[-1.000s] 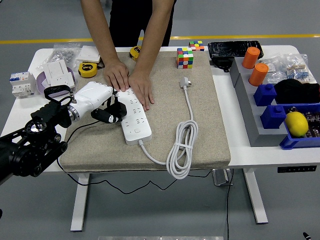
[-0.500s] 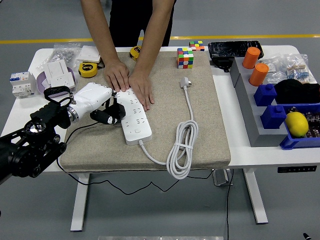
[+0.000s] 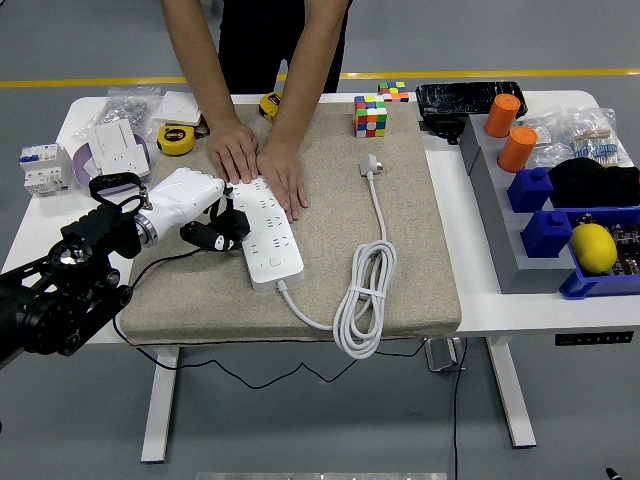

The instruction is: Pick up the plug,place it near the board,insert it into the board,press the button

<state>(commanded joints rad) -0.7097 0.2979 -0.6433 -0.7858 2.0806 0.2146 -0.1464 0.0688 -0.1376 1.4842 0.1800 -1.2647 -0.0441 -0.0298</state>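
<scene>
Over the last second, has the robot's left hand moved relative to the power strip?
Yes, slightly. The left hand has drawn back leftward, away from the power strip, which lies unmoved under the person's hands.

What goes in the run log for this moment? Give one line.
left hand: black plug at left edge of power strip | plug: seated | person's hands: pressing strip's far end | right arm: out of view

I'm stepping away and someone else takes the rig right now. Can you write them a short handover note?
Left hand: at the left side of the power strip, fingers curled on a small black plug whose thin black cable trails off the mat.
Right hand: not in view.
A person's hands press down the strip's far end.
The strip's own white plug lies loose on the mat.
Done: plug picked up and inserted into the strip.
Left: let go of it, press the button.
</scene>
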